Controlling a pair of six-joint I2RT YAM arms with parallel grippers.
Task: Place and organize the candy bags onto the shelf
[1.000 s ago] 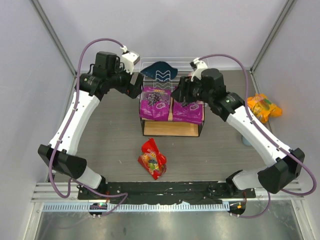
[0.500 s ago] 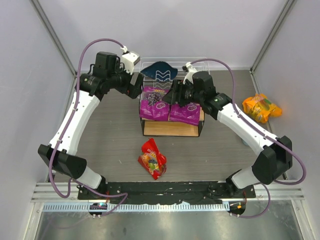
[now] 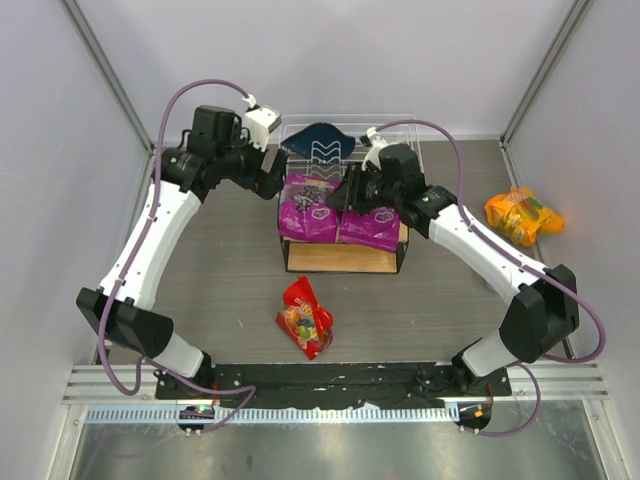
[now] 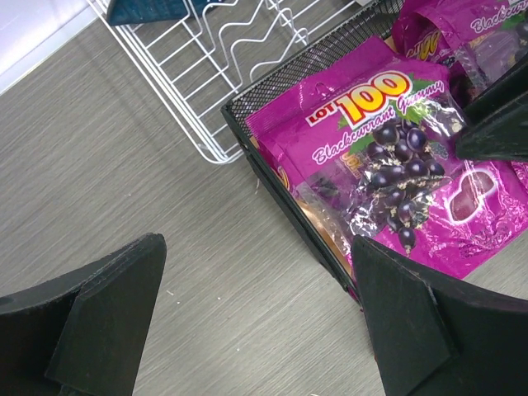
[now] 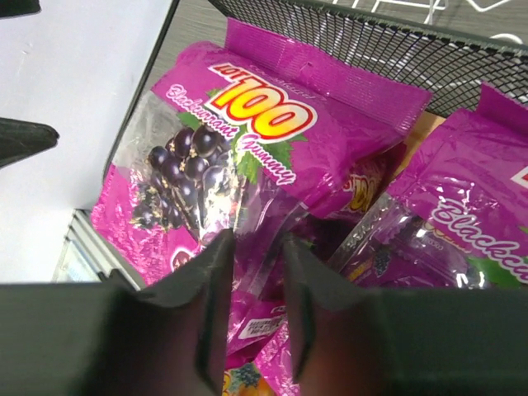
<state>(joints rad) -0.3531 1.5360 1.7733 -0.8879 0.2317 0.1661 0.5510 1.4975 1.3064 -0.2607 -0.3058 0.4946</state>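
Top view: the left pincer [image 3: 272,183] hangs just left of the shelf [image 3: 345,262], and the right pincer [image 3: 345,196] sits over two purple blackcurrant bags [image 3: 310,215] on its upper board. The red bag [image 3: 305,318] and orange bag [image 3: 522,215] lie well apart from both pincers.

Left wrist: fingers spread wide, empty.

Right wrist: fingers nearly closed above the bags' seam; I cannot tell whether they grip anything.

Likely tidying the purple pair; next calls for lifting clear and fetching the red bag.

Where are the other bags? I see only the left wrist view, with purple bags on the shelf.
Observer: The red bag lies on the table, in front of the shelf.
Operator: And the orange one?
Observer: The orange bag lies on the table, far to the right of the shelf.
Operator: Is the right gripper holding something?
Observer: Its fingers stand close together over a purple bag; a grip I cannot tell.
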